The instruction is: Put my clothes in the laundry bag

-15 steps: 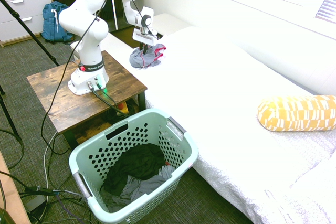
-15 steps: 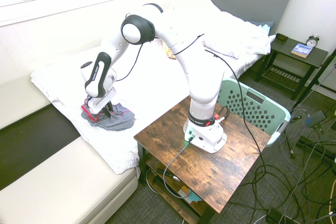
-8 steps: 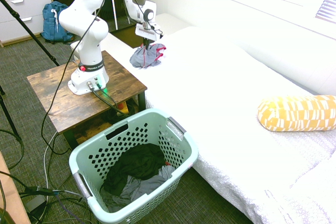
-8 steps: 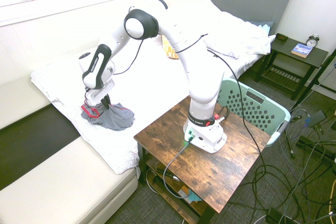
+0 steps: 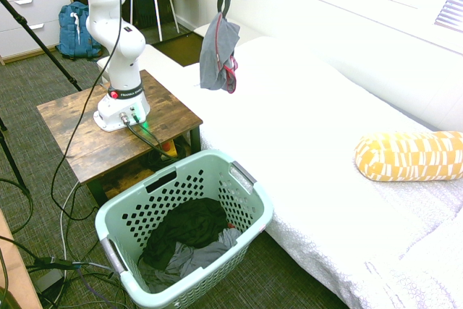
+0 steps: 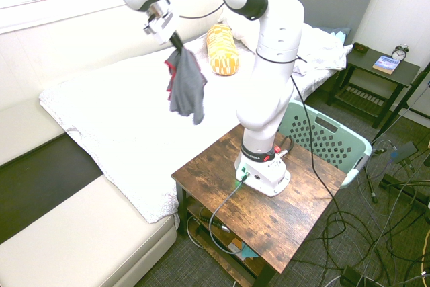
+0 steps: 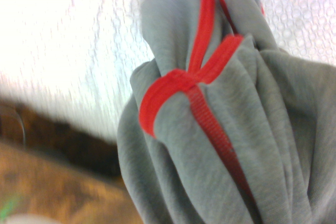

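Note:
The clothes [image 5: 218, 54], a small grey garment with red edging, hang in the air above the far end of the white bed. My gripper [image 5: 223, 7] is shut on their top, high up. In the second exterior view the clothes [image 6: 185, 87] dangle below the gripper [image 6: 176, 44], over the bed beside the wooden table. The wrist view is filled by the bunched grey clothes [image 7: 220, 129] with their red trim. The laundry bag [image 5: 249, 187], a mint-green perforated basket, stands on the floor between the table and the bed, well below and nearer than the gripper; it shows also in the second exterior view [image 6: 336, 140].
A black garment [image 5: 189, 223] and a plain grey cloth [image 5: 194, 257] lie inside the basket. The wooden table [image 5: 79, 135] bears the arm's base. A yellow patterned pillow [image 5: 409, 155] rests on the bed. A blue backpack [image 5: 74, 30] leans at the back left.
The gripper closed on the clothes where they lay on the bed, then rose high, lifting them clear of the cover so that they now hang free.

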Available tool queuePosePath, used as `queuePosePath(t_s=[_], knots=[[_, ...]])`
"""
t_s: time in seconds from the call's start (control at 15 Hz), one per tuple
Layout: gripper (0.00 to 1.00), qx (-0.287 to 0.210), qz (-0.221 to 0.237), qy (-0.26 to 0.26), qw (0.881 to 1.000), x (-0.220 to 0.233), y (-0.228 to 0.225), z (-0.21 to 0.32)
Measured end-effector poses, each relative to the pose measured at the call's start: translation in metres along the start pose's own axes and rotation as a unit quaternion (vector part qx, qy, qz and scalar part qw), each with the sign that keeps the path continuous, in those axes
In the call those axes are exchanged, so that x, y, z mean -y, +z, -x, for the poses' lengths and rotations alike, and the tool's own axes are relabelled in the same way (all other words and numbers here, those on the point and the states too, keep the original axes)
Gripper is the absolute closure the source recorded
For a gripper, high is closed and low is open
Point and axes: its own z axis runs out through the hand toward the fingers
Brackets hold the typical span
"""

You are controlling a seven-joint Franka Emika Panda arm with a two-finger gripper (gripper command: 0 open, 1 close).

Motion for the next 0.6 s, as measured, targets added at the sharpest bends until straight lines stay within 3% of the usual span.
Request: queuePosePath(t_s=[0.13, 0.33, 0.47, 0.6], knots=[[1.0, 0.059, 0.059, 0.02, 0.996, -0.1, -0.002, 0.049], [1.0, 0.168, 0.111, 0.082, 0.976, -0.249, 0.003, 0.163], [1.0, 0.225, 0.129, 0.119, 0.958, -0.316, 0.045, 0.229], [1.0, 0.253, 0.127, 0.132, 0.95, -0.347, 0.114, 0.25]])
